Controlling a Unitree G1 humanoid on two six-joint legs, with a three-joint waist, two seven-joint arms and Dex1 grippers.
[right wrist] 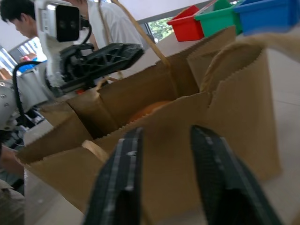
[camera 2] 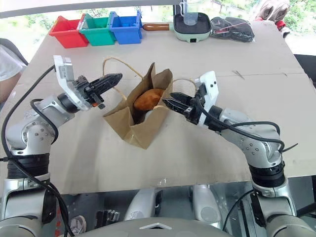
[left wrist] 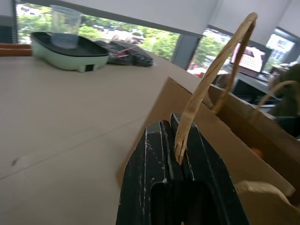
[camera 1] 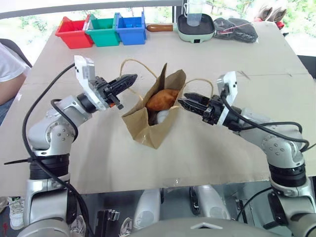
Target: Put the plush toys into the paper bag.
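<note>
While the bag (camera 1: 154, 116) stands mid-table with its mouth gaping upward, both toys already sit inside: the brown toy (camera 1: 162, 99) bulges at the opening and the white toy (camera 1: 162, 116) shows just beneath it, deeper in. The bag's long axis runs from the near edge to the far edge, tilted a little toward the robot's right, and the two arms flank its mouth from either side.

The left gripper (camera 1: 129, 80) has its fingers pressed together; in the left wrist view the cord of one handle (left wrist: 213, 77) appears pinched between them, so it seems to hold that handle beside the bag's left wall. The right gripper (camera 1: 184, 102) stands about half open with nothing in it, its tips just at the bag's right rim near the other handle (camera 1: 200, 82).

Judging by this, the loading looks done, and any next move turns on the mouth: both grippers are near it, the left one apparently attached, the right one free and pointed across the opening toward the left.
</note>
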